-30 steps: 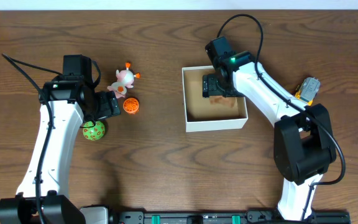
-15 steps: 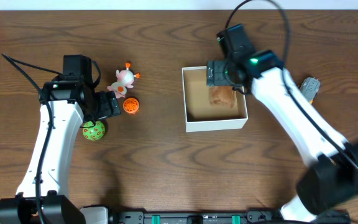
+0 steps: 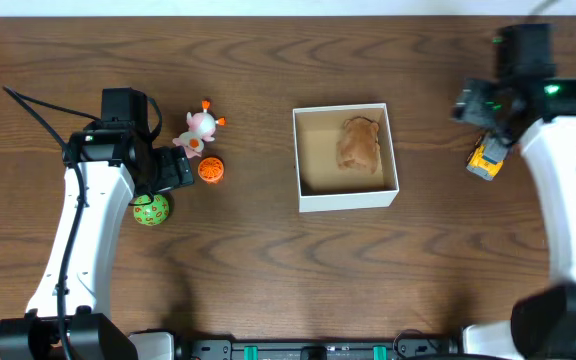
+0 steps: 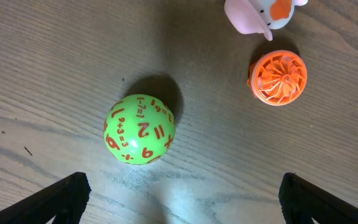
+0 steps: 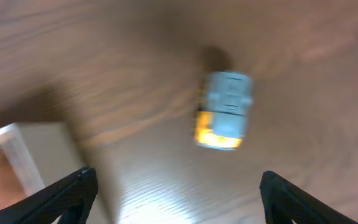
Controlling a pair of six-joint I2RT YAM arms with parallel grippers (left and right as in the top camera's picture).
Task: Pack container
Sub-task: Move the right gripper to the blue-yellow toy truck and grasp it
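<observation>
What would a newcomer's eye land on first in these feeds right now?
Probably the white container mid-table, with one brown toy lying in its right half. Next comes the bright cluster at the left: a green number ball in front of the open left gripper, with an orange finned wheel and a pink toy beyond. At far right, a yellow-grey toy truck lies by the open right gripper.

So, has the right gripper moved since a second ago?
Yes. The right gripper left the container and swung right, and is now hovering by the yellow toy truck.
</observation>
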